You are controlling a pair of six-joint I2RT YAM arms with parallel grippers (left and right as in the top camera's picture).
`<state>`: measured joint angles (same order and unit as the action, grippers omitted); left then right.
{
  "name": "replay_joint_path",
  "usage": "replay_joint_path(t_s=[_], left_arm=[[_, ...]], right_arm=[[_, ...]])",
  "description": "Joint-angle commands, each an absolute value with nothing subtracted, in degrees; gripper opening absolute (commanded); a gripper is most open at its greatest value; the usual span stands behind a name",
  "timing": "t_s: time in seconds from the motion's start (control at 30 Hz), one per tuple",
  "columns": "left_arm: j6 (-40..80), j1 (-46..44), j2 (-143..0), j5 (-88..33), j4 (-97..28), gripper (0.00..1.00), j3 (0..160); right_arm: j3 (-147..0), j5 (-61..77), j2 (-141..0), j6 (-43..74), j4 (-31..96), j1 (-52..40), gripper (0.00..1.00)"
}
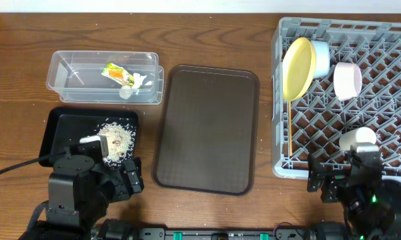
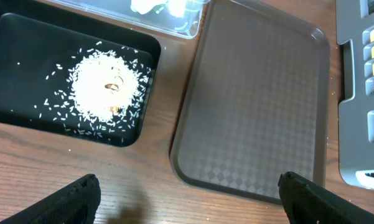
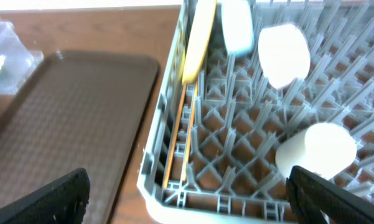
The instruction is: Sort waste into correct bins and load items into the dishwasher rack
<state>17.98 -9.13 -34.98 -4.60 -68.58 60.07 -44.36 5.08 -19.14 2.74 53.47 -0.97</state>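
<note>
While both jaws gape, rice (image 2: 102, 93) lies beyond the left pair — in the black tray (image 2: 18, 62).

Lighting: bright, even, diffuse; shadows faint.
Overhead view sharp, soft sheen on the brown tray (image 1: 207, 127). Right wrist view blurred throughout, pale cup (image 3: 317, 149) washed out. Left wrist view clear; left gripper (image 2: 190, 198) dark, out of focus at lower edge.
</note>
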Motion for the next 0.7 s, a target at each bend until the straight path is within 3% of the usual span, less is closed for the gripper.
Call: replay_joint_path(t_s=[0.0, 0.3, 0.67], left_arm=[[18.0, -9.3, -34.9, -5.0, -68.5, 0.94, 59.7], [18.0, -9.3, -34.9, -5.0, -68.5, 0.95, 59.7], [18.0, -9.3, -34.9, -5.0, -68.5, 0.94, 59.7]], right_arm=[[-39.4, 4.3, -13.1, 1.6, 50.1, -1.2, 0.99], [-25.3, 4.3, -0.3, 1.6, 37.7, -1.6, 0.99], [-6.3, 3.5, -0.3, 1.7, 6.8, -1.6, 0.99]])
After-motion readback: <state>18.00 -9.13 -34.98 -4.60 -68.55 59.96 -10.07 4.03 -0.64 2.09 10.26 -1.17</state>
